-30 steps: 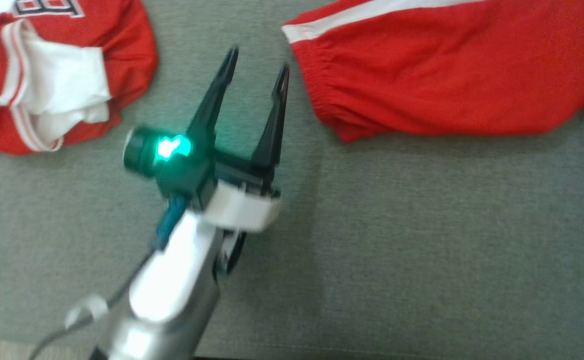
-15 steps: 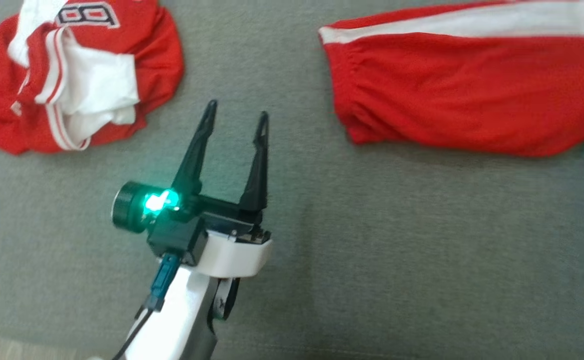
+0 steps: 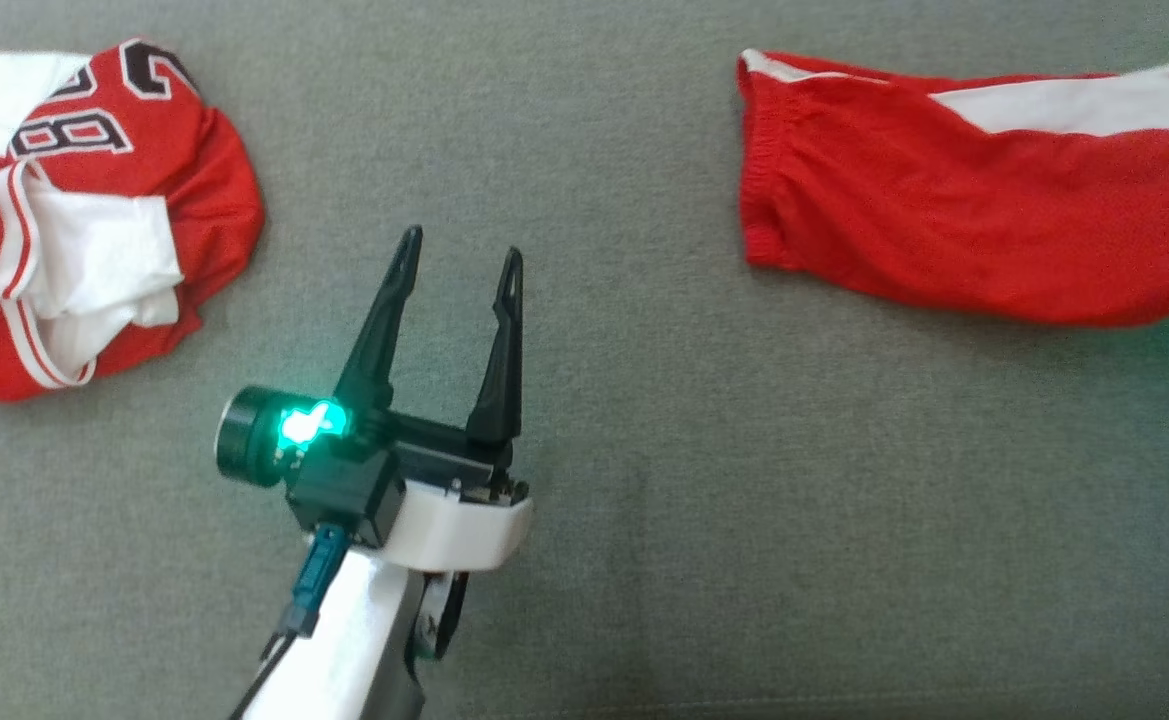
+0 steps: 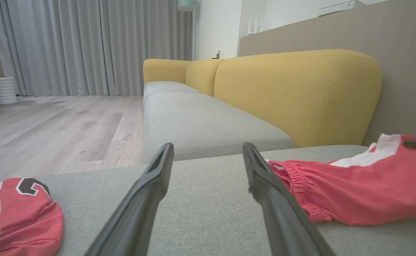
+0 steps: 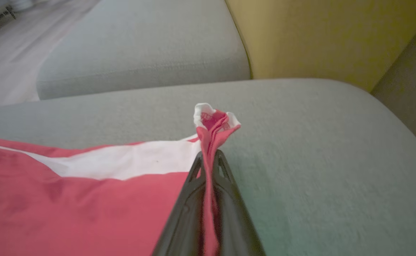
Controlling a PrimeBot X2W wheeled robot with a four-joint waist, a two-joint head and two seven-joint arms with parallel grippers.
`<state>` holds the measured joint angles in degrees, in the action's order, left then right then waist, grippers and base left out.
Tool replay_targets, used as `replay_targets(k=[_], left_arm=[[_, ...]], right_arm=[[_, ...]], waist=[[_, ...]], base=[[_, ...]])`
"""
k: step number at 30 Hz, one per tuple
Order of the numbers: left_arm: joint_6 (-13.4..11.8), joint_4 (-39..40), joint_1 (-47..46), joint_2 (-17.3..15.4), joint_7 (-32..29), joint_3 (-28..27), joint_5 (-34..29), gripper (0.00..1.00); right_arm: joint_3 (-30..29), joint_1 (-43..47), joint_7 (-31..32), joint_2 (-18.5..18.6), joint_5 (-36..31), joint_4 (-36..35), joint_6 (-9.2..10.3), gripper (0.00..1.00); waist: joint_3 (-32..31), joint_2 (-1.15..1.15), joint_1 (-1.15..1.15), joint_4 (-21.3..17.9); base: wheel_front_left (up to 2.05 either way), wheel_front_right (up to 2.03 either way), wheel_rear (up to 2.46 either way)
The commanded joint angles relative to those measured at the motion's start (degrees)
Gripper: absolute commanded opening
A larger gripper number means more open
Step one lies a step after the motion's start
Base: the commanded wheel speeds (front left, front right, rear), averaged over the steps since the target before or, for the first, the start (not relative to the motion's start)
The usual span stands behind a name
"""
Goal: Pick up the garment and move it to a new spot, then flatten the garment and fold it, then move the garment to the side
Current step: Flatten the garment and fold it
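The garment (image 3: 944,240), red shorts with a white side stripe, lies stretched across the grey sofa cushion (image 3: 704,480) at the upper right of the head view. In the right wrist view my right gripper (image 5: 209,156) is shut on a bunched red-and-white corner of the garment (image 5: 69,206), and the cloth sticks up past its fingertips. My left gripper (image 3: 463,245) stands open over bare cushion to the left of the elastic waistband. The left wrist view shows the left gripper (image 4: 208,146) with nothing between its fingers and the shorts (image 4: 353,192) just to its right.
A crumpled red-and-white numbered jersey (image 3: 94,220) lies at the left end of the cushion, also seen as the jersey (image 4: 15,209). A yellow sofa back (image 4: 293,92) rises behind a second grey seat (image 4: 200,121). Wooden floor (image 4: 51,124) lies beyond the cushion's edge.
The head view has shifted. The shorts' waistband end now lies farther right, away from the jersey and the left gripper. The left gripper stays open.
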<state>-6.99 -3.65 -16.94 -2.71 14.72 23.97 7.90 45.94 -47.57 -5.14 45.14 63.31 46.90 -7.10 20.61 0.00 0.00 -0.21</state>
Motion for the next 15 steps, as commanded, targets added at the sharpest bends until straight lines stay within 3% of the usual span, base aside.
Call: replay_targets(k=[1, 9, 15], left_arm=[[0.2, 1.2, 0.7, -0.2, 0.3, -1.9, -0.5, 1.00], [0.6, 0.1, 2.2, -0.2, 0.3, -1.4, 0.3, 1.00], [0.2, -0.3, 3.7, -0.2, 0.3, -1.4, 0.9, 1.00]], right_arm=[[0.3, -2.2, -1.3, -0.3, -1.1, -2.4, -0.39, 0.00], [1.5, -6.1, -1.0, -9.7, -6.2, -8.5, -0.39, 0.00], [3.2, -3.5, 1.0, -18.8, -9.7, -11.4, -0.39, 0.00]], waist=[[-1.3, 0.00, 0.00, -0.8], [-4.0, 0.00, 0.00, 0.6], [-5.4, 0.00, 0.00, 2.4]], base=[[0.00, 0.00, 0.00], [0.00, 0.00, 0.00], [0.00, 0.00, 0.00]])
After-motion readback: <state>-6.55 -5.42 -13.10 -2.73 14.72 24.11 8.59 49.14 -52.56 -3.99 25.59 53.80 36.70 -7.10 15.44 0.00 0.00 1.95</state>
